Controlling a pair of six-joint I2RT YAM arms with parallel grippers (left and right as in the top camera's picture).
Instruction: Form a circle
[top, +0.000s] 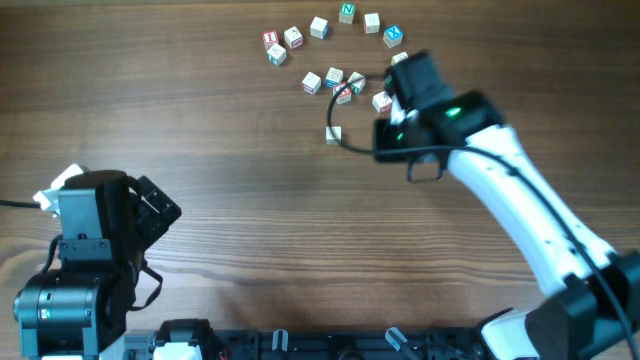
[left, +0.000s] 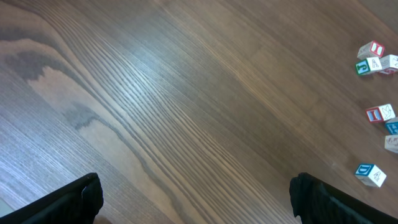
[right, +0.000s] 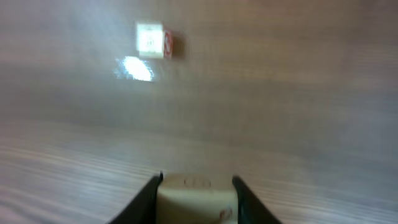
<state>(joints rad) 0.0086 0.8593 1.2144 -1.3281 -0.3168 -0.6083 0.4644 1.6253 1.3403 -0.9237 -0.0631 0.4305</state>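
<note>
Several small pale wooden alphabet cubes lie at the far middle of the table. Some curve in a loose arc from a red-lettered cube (top: 270, 40) through a green N cube (top: 347, 12) to a blue-lettered cube (top: 393, 36). Others cluster below the arc around one cube (top: 334, 76), and a single cube (top: 334, 133) lies nearer. My right gripper (top: 402, 66) is below the arc's right end, shut on a pale cube (right: 196, 196) that fills the gap between its fingers. My left gripper (left: 199, 205) hangs open over bare wood at the near left, far from the cubes.
A black cable (top: 350, 110) loops from the right wrist across the cluster of cubes. The right wrist view shows one more cube (right: 152, 40) ahead on the wood. Several cubes (left: 373, 62) sit at the right edge of the left wrist view.
</note>
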